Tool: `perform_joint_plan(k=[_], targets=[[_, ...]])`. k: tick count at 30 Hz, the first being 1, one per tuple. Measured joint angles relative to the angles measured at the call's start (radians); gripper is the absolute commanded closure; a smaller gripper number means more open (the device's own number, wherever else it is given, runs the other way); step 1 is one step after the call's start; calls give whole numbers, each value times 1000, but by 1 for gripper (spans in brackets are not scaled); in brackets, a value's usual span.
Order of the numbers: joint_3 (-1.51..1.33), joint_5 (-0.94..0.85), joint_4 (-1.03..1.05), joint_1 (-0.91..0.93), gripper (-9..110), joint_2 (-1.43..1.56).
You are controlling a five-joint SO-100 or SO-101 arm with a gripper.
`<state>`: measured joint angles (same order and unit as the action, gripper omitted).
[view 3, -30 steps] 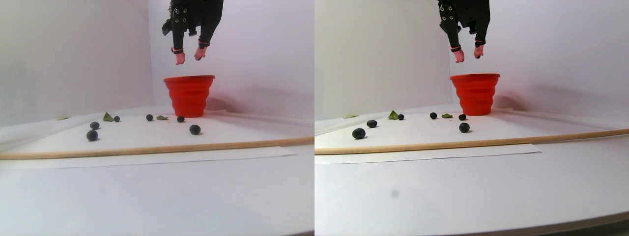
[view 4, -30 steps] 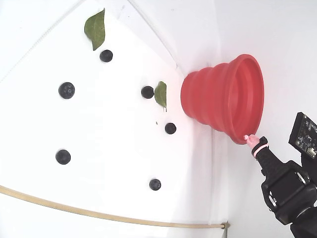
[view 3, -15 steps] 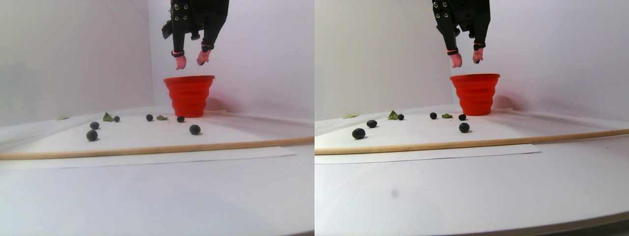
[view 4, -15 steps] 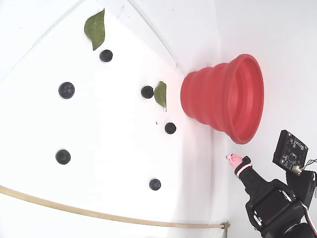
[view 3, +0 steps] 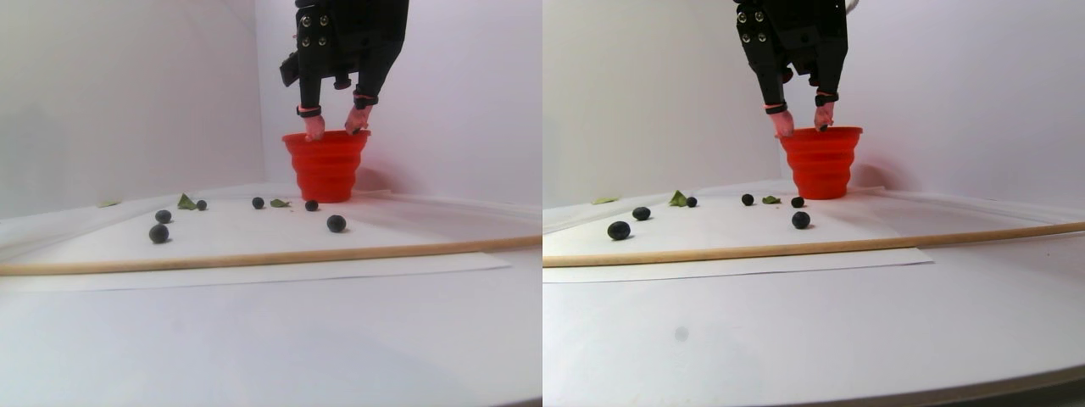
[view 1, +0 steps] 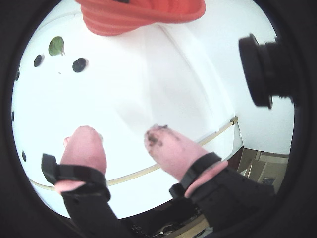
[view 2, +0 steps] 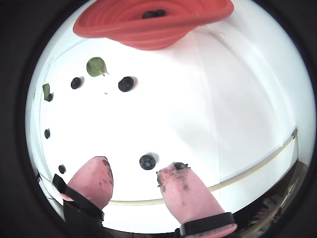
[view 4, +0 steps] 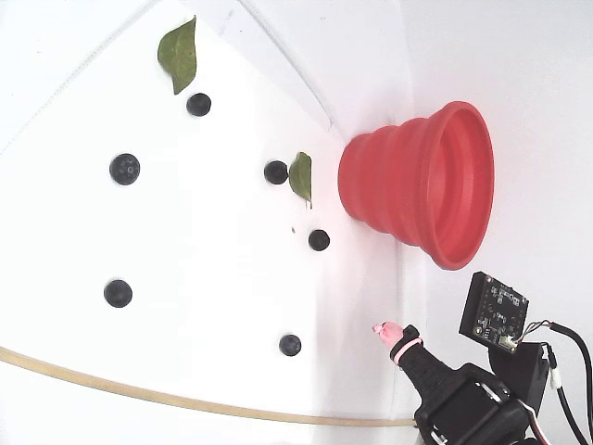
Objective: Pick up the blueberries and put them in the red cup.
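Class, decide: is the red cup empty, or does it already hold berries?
Not empty. In a wrist view, two dark blueberries lie inside the red cup; its inside is hidden elsewhere.

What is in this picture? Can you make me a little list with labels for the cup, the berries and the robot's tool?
Cup: red cup, standing upright
Inside cup: at least two blueberries
Lying loose: six more berries, green leaves, a wooden stick
Tool: tool open, holding nothing, in the air off to the cup's side

tool (view 3: pixel 332 129) lower, drawn back from red cup (view 4: pixel 422 185), fingers spread
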<state>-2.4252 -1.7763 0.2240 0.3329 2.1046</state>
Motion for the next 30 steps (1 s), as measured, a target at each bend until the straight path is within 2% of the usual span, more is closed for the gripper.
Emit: perform_joint_plan(k=[16,30], targets=[[-103,0,-58,3,84,49],[-103,2,-126,3,83,-84]])
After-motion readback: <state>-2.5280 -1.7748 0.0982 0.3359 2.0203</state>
